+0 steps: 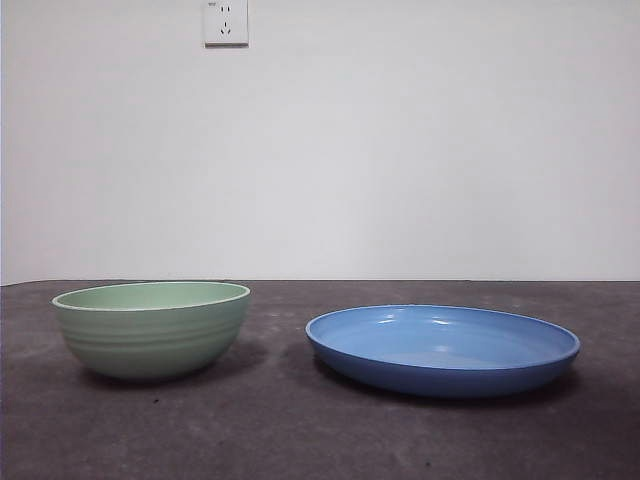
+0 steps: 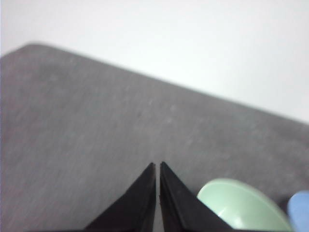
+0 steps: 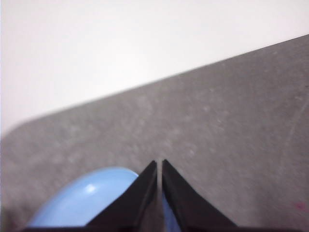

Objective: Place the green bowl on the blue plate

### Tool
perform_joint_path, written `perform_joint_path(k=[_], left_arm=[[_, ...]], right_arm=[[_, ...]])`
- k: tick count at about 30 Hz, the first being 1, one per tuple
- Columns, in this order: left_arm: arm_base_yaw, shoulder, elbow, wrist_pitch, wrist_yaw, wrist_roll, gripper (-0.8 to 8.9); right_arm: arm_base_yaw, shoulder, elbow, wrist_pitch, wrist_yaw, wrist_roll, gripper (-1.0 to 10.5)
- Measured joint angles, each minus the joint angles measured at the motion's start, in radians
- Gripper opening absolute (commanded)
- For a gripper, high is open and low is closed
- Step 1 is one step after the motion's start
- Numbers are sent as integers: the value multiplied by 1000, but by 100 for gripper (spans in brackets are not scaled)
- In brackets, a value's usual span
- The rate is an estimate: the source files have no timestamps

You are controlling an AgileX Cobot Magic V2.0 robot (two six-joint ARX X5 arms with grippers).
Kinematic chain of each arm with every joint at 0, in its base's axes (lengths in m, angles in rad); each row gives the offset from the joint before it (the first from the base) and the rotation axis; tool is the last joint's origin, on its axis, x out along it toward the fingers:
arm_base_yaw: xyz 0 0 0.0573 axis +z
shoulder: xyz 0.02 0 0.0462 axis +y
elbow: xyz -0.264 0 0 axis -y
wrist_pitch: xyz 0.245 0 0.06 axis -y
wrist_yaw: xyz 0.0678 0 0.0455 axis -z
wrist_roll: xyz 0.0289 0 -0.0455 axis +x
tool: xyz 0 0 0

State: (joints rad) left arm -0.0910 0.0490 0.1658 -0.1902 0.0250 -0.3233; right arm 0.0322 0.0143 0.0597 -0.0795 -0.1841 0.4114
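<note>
The green bowl (image 1: 152, 327) stands upright on the dark table at the left of the front view, with nothing in it. Beside it on the right, a small gap apart, lies the blue plate (image 1: 442, 348), bare. Neither arm shows in the front view. My left gripper (image 2: 158, 165) is shut and holds nothing; it hangs above the table with the green bowl (image 2: 240, 208) low beside its jaws and an edge of the blue plate (image 2: 300, 209) past it. My right gripper (image 3: 159, 162) is shut and holds nothing, raised above the table, short of the blue plate (image 3: 84, 200).
A dark grey table (image 1: 300, 430) runs back to a white wall. A white wall socket (image 1: 226, 22) sits high on the wall, above the bowl.
</note>
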Motion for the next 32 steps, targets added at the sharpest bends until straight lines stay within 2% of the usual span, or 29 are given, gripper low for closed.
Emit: perform_joint_path(k=[5,12,16,22,27,32], left_arm=[[-15,108,97,-21,0,-57,15],[-39,280,358,-77,32,-55,15],[-41,399,510,-117,167,-18,15],[-47,568,681,-202,369,29,15],[-76,660,792,-272,455,79,16],[-124,707,814,-294,489,111,30]], right_arm=[[0,64,135,-9,-27,93,12],[0,251,420,-164,-108,108,12],[0,399,605,-289,-188,47,12],[8,611,877,-491,-299,-90,12],[48,736,1044,-627,-346,-214,12],[105,802,1088,-694,-399,-307,12]])
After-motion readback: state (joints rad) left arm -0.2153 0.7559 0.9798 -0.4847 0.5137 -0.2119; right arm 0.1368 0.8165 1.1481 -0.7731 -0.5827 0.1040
